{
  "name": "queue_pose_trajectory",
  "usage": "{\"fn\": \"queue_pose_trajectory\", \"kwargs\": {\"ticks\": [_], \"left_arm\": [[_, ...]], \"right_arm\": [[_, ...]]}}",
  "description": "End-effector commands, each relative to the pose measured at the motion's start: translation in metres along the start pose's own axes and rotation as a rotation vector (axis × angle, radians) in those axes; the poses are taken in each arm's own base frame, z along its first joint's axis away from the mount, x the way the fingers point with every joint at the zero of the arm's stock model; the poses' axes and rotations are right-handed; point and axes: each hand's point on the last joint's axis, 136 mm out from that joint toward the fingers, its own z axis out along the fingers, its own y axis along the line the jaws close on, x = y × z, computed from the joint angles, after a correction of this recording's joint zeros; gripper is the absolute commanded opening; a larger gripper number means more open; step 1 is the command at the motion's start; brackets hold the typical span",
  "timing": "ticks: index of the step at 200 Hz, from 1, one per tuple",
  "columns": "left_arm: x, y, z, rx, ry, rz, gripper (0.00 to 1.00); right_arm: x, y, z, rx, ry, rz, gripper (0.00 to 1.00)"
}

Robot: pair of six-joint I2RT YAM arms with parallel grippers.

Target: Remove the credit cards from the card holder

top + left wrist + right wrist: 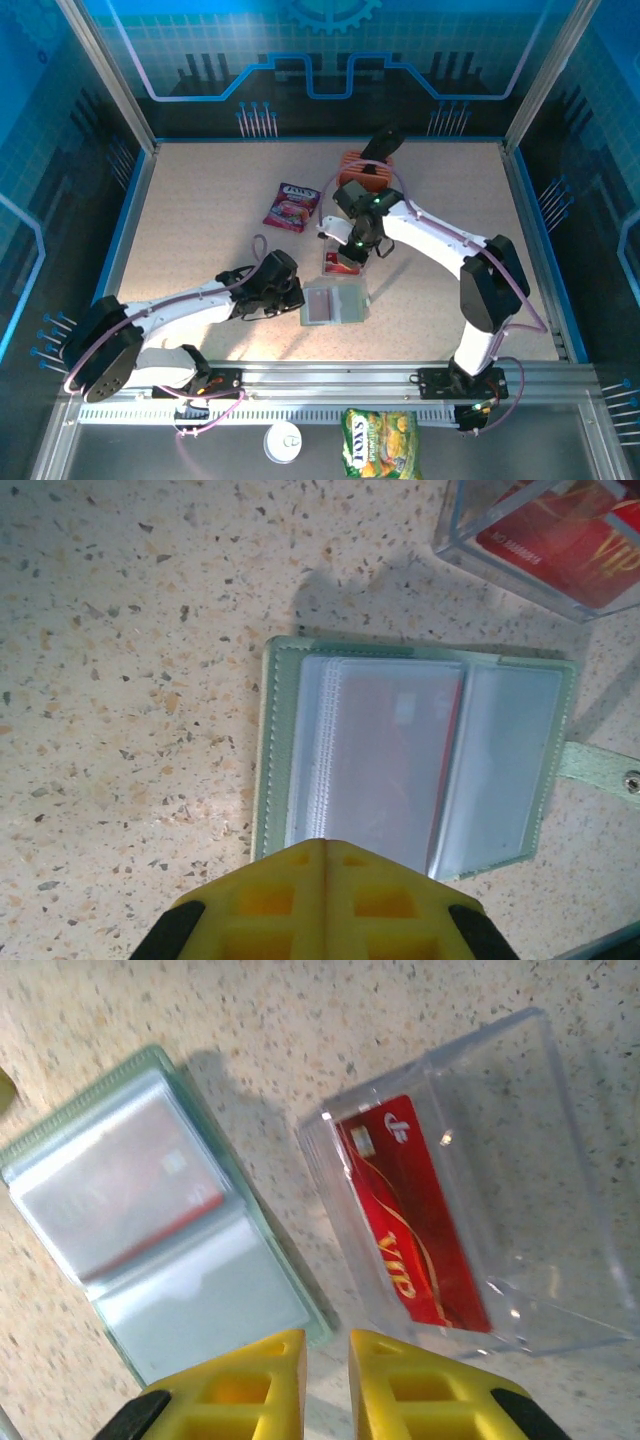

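Note:
The card holder [335, 303] lies open on the table, its pale plastic sleeves facing up, with a red card [400, 755] dimly visible inside one sleeve. In the right wrist view the card holder [160, 1220] sits left of a clear plastic box [500, 1190] that contains a red VIP credit card [410, 1210]. My left gripper [325, 845] is shut, its yellow tips over the holder's near edge with nothing between them. My right gripper [327, 1345] hovers narrowly open and empty over the gap between holder and box. The left gripper [297, 297] is just left of the holder, and the right gripper [350, 258] is above the box.
A purple-red snack packet [291, 206] lies at mid-table and a peach slotted block [365, 165] stands at the back. The holder's strap with a snap [605, 770] sticks out to its right. A green snack bag [378, 445] and a white disc [283, 441] lie beyond the front rail.

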Motion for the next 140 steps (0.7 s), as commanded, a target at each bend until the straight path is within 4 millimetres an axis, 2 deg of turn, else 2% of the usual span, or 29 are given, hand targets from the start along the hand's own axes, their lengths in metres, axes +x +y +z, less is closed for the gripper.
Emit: {"fn": "queue_pose_trajectory", "kwargs": {"ticks": [1,55,93,140], "left_arm": [[0.001,0.0,0.005,0.006,0.018,0.0,0.01],[0.01,0.006,0.015,-0.017,0.064,-0.008,0.0],[0.011,0.008,0.018,-0.025,0.071,-0.013,0.0],[0.014,0.016,0.023,-0.072,0.092,-0.013,0.0]], "right_arm": [[-0.021,0.013,-0.005,-0.003,-0.151,0.19,0.18],[-0.022,0.043,0.006,-0.113,-0.247,0.437,0.17],[-0.003,0.054,0.024,-0.164,-0.181,0.58,0.16],[0.009,0.073,0.031,-0.246,-0.146,0.664,0.14]]}}
